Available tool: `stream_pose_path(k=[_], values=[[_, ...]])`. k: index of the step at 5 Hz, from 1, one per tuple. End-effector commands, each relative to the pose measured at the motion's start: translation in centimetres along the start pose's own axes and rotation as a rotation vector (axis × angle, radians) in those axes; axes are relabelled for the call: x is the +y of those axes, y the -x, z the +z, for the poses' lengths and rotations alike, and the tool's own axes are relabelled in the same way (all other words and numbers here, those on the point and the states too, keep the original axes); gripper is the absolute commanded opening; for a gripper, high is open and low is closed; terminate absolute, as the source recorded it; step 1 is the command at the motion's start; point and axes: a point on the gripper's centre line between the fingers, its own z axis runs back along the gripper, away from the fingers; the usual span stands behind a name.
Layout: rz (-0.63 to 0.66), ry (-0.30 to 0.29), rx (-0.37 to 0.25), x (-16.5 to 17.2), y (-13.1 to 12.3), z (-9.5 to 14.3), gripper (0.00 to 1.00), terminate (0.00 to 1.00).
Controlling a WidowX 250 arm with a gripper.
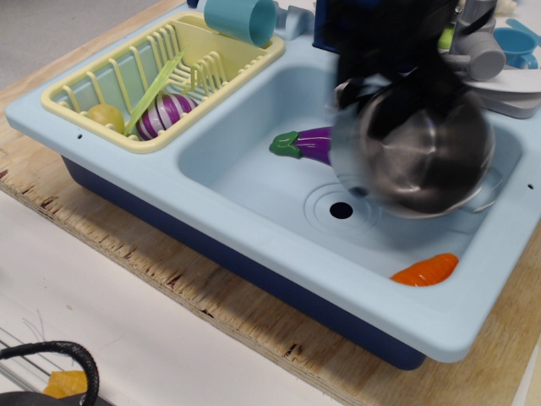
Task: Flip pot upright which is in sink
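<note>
A: Item one, location?

B: Shiny stainless-steel cylindrical pot [418, 156], motion-blurred, raised over the right half of the light blue plastic sink basin [245, 182], its mouth tilted toward the camera.

A: Your end effector?

B: My black gripper [397, 63] sits directly above the pot, at its far rim. Too blurred; I cannot tell whether my jaws are spread or pinching.

A: Other contents?

B: Purple toy eggplant [304, 144] on the sink floor left of the pot; orange toy carrot [425, 271] at the sink's near right corner; yellow plastic dish rack [161, 76] left of the sink, with a teal plastic cup [239, 19] at its far edge.
</note>
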Motion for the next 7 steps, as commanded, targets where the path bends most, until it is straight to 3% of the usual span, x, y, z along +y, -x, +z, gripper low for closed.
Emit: stream_pose_path(k=[1,2,3,4,6,7], values=[[0.1,0.048,-0.024,0.2,1.0,1.6,0.0,0.0],[0.242,0.089,0.012,0.5,2.6,2.7,0.0,0.0],[0.372,0.145,-0.013,1.3,5.3,2.5,0.0,0.0],[0.43,0.289,-0.141,2.6,6.9,1.9,1.0,0.0],[0.43,0.289,-0.141,2.6,6.9,1.9,1.0,0.0],[0.43,0.289,-0.141,2.6,6.9,1.9,1.0,1.0]])
